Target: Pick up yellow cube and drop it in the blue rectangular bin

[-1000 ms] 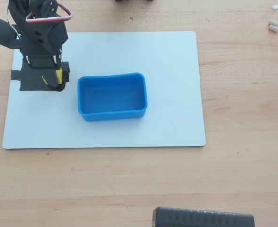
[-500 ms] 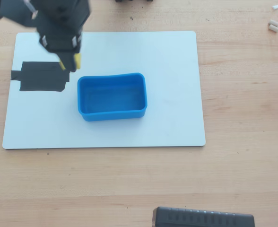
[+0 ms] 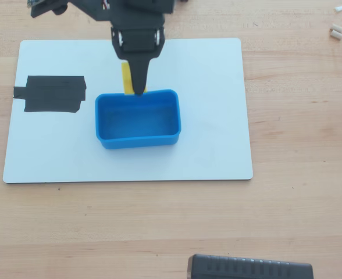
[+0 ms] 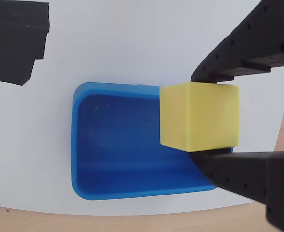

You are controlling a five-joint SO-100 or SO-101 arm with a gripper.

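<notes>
My gripper (image 4: 200, 118) is shut on the yellow cube (image 4: 200, 116) and holds it in the air over one end of the blue rectangular bin (image 4: 84, 145). In the overhead view the gripper (image 3: 136, 87) hangs over the bin's far rim (image 3: 137, 96), and the cube (image 3: 125, 78) shows as a yellow sliver beside the black finger. The bin (image 3: 138, 139) sits on the white board and holds nothing that I can see.
A white board (image 3: 206, 116) lies on the wooden table. A black tape patch (image 3: 52, 94) is on the board left of the bin. A black device (image 3: 249, 268) lies at the table's near edge. Small white bits (image 3: 336, 32) lie at the far right.
</notes>
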